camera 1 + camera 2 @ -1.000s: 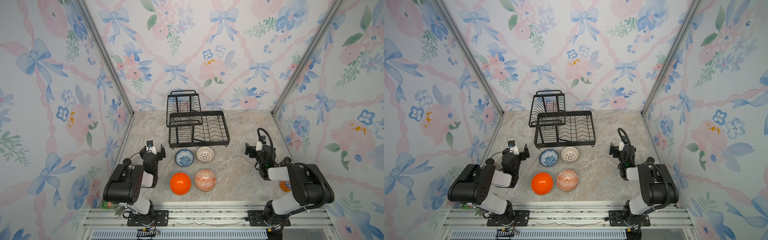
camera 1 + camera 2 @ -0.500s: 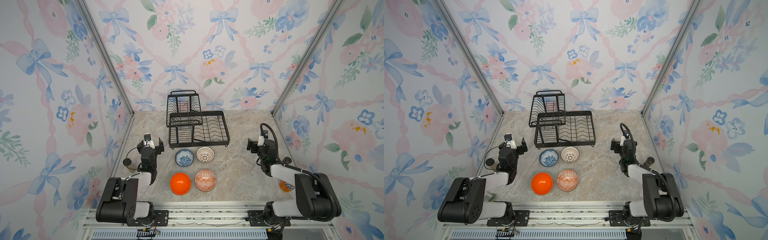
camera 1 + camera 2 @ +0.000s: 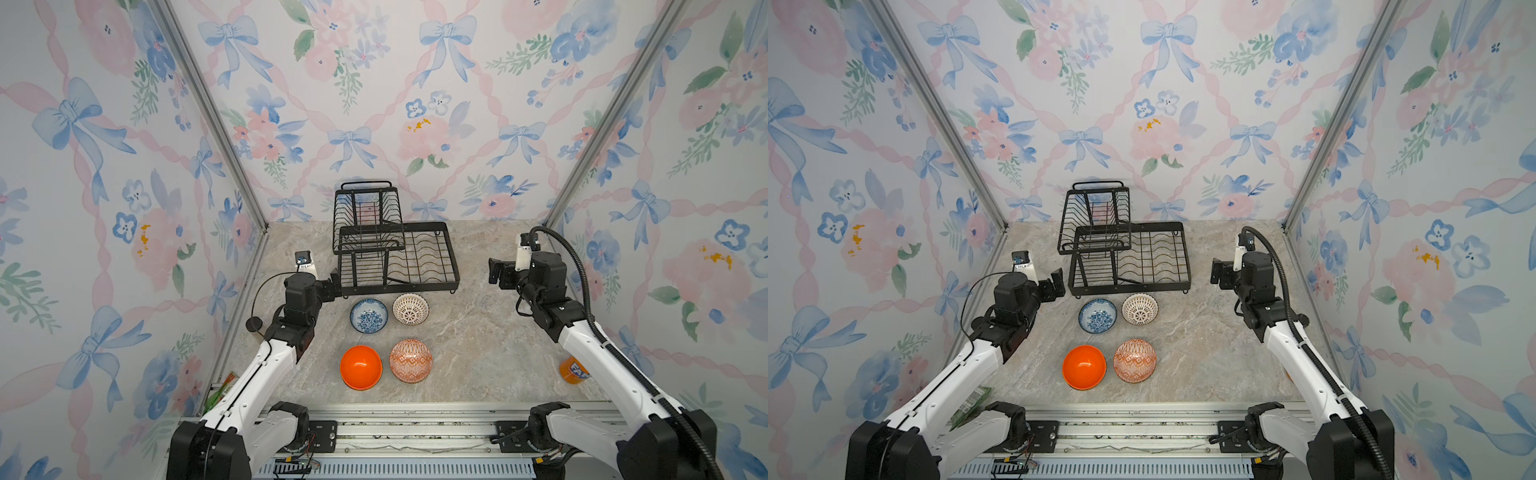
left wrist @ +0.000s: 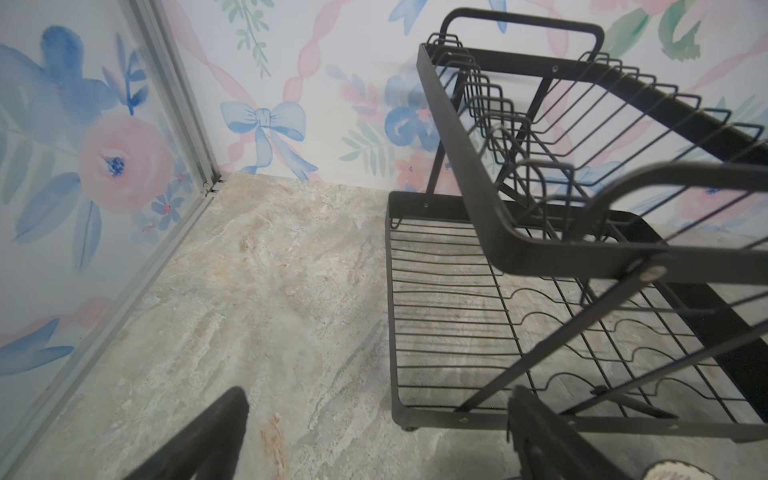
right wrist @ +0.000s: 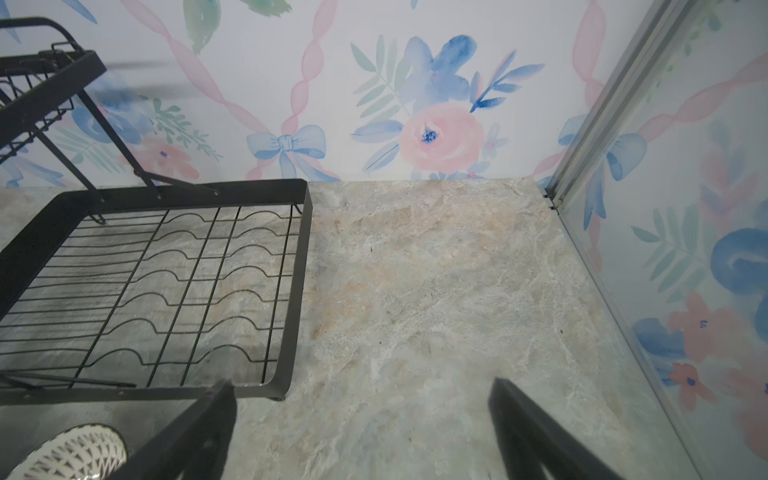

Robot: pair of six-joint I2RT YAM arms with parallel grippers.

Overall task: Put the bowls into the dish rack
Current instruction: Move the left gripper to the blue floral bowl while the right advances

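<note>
The black wire dish rack (image 3: 415, 286) (image 3: 1133, 286) stands at the back middle with no bowl in it. In front of it sit the blue-patterned bowl (image 3: 368, 316), the white lattice bowl (image 3: 410, 308), the plain orange bowl (image 3: 360, 367) and the orange-white geometric bowl (image 3: 410, 360). My left gripper (image 3: 330, 286) (image 4: 378, 399) hangs open at the rack's front left corner, holding nothing. My right gripper (image 3: 498, 274) (image 5: 362, 384) is open and holds nothing, right of the rack (image 5: 297, 291). The lattice bowl (image 5: 70, 451) shows at the right wrist view's edge.
An orange soda can (image 3: 574, 370) stands at the front right beside my right arm. A green packet (image 3: 971, 405) lies at the front left edge. Floral walls close in three sides. Bare marble top lies right of the rack.
Both arms have unfolded and stretched forward, carrying the open grippers up toward the rack's level. The bowls and the rack have not moved.
</note>
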